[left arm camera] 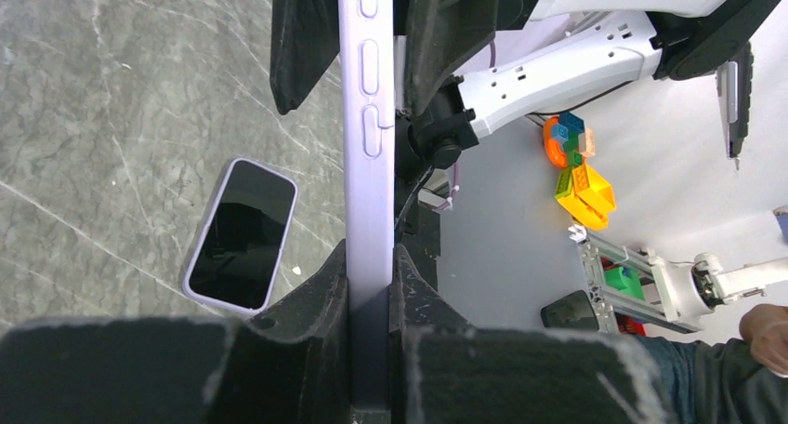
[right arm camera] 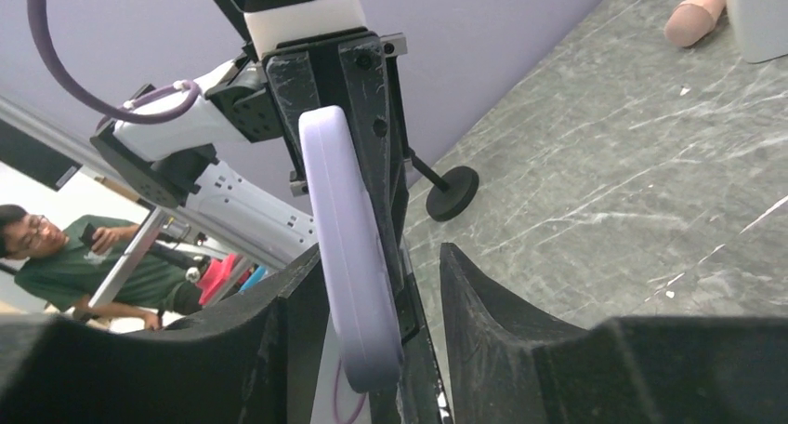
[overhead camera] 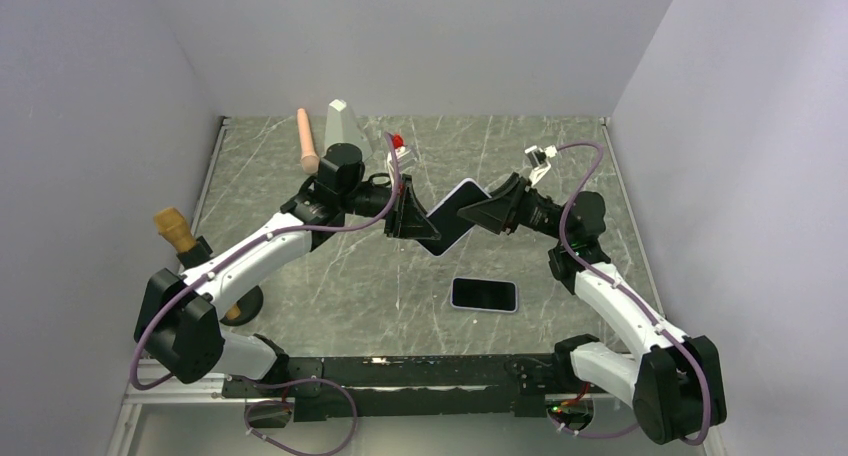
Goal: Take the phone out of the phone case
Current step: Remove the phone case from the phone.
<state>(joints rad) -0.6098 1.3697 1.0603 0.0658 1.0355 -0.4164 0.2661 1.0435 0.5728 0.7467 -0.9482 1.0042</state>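
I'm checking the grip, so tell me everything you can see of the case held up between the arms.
The case is lavender and looks like soft silicone, slim, with rounded corners and three raised button covers along one edge. It hangs tilted in the air above the table. The left tool clamps one end; the right tool brackets the other, though a gap shows on one side. Its face toward the top camera is dark.

Plainly a robotics lab: grey marble-patterned table (overhead camera: 340, 281) boxed in by bare white walls (overhead camera: 420, 36), another white robot arm (left arm camera: 692, 280) and bright toy blocks (left arm camera: 581, 168) beyond, a green-shirted onlooker (right arm camera: 70, 261) nearby.
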